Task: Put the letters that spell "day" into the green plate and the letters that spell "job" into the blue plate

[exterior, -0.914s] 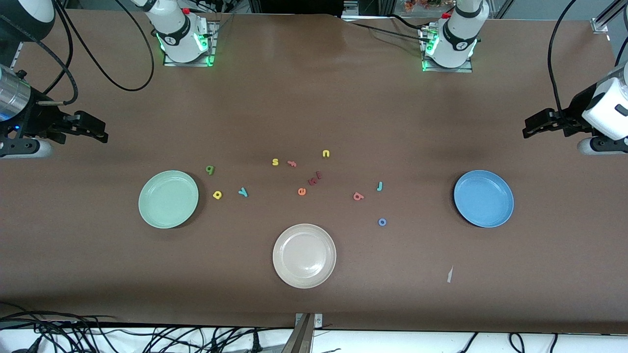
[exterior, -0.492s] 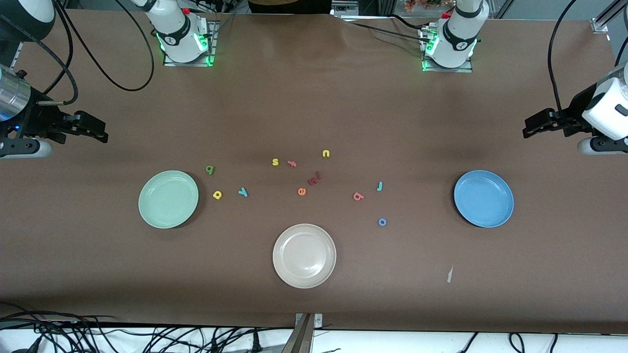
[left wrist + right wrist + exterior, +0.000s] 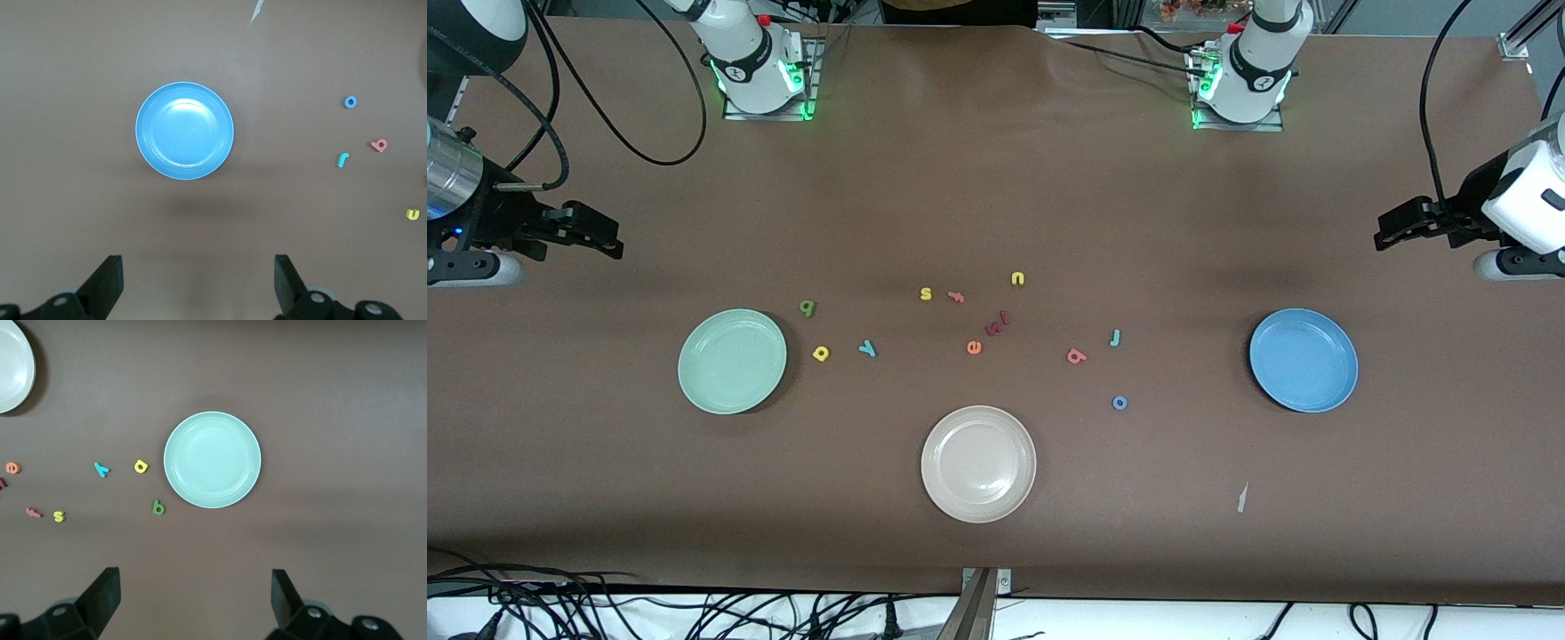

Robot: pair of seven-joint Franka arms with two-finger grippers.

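The green plate [image 3: 732, 361] [image 3: 212, 459] lies toward the right arm's end, with the olive d [image 3: 807, 308] [image 3: 158, 507], yellow a [image 3: 821, 354] [image 3: 141, 466] and teal y [image 3: 867, 348] [image 3: 101, 469] loose on the table beside it. Toward the left arm's end lies the blue plate [image 3: 1303, 360] [image 3: 185, 131]. Beside it are the teal j [image 3: 1114, 337] [image 3: 343, 159], salmon b [image 3: 1076, 356] [image 3: 379, 145] and blue o [image 3: 1120, 403] [image 3: 351, 102]. Both plates hold nothing. My right gripper [image 3: 609, 238] [image 3: 195, 583] and left gripper [image 3: 1383, 229] [image 3: 198, 267] hang open and empty over bare table at their own ends.
A beige plate [image 3: 978, 463] sits nearest the front camera, midway along the table. Spare letters lie mid-table: yellow s [image 3: 926, 293], salmon f [image 3: 956, 296], yellow u [image 3: 1017, 278], orange e [image 3: 974, 348], dark red k [image 3: 993, 328]. A paper scrap [image 3: 1241, 498] lies near the front edge.
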